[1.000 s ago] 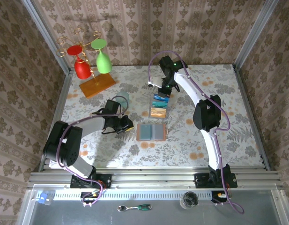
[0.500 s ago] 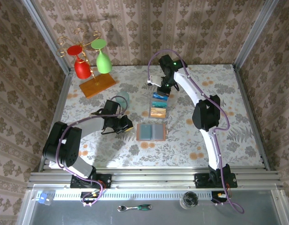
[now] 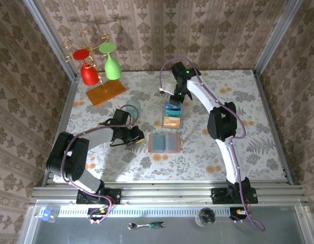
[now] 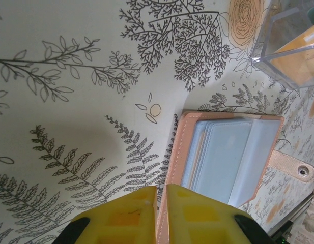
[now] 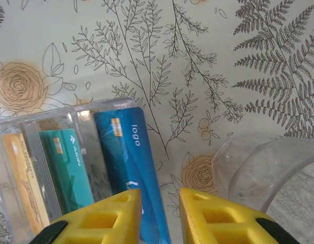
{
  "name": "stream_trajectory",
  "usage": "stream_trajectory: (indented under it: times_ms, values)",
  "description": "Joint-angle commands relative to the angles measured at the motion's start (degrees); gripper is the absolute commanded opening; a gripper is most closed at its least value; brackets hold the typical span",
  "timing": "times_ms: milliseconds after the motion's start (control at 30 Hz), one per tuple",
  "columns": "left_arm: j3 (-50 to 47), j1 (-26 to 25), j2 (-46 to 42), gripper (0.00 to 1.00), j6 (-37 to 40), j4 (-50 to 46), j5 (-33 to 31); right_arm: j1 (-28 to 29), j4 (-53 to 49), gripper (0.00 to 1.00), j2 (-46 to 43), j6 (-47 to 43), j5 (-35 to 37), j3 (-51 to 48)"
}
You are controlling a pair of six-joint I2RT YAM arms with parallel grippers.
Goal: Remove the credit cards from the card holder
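Observation:
The card holder (image 3: 164, 143) lies open on the table, grey-blue pockets up, brown border round it. My left gripper (image 3: 138, 134) is nearly shut beside its left brown edge; in the left wrist view the yellow fingers (image 4: 126, 213) hide part of the border of the holder (image 4: 228, 152). Three credit cards stand in a clear plastic box (image 3: 172, 115): a blue one (image 5: 129, 152), a teal one (image 5: 65, 168) and an orange-tan one (image 5: 22, 178). My right gripper (image 5: 160, 195) hangs just over the blue card, jaws apart, the card free beside its left finger.
A clear tumbler (image 3: 130, 108) stands behind my left gripper, and its curved wall (image 5: 268, 173) is seen to the right of my right gripper. A rack on an orange wooden base (image 3: 106, 93) holds a red and a green glass at the back left.
My right gripper has opened and let go of the blue card, which now stands in the clear box. The left gripper and the holder have not moved.

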Motion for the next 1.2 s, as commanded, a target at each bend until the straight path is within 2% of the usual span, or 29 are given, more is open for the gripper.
stream_trajectory:
  times_ms: [0, 367, 800, 1167]
  values:
    - [-0.6, 0.5, -0.5, 0.13, -0.4, 0.5, 0.4, 0.4, 1.8, 0.23, -3.6, 0.8, 1.4, -1.1]
    - [-1.0, 0.5, -0.7, 0.14, -0.5, 0.8, 0.5, 1.3, 5.5, 0.1, -3.1, 1.8, 1.5, -3.5]
    - [-1.1, 0.5, -0.4, 0.14, -0.7, 1.3, 0.8, 1.5, 6.3, 0.11, -4.2, 1.4, 2.2, -7.0]
    - [-1.2, -0.2, -0.2, 0.14, -1.1, 3.0, 1.3, 2.1, 12.1, 0.14, -12.4, 5.3, 1.7, -13.9]
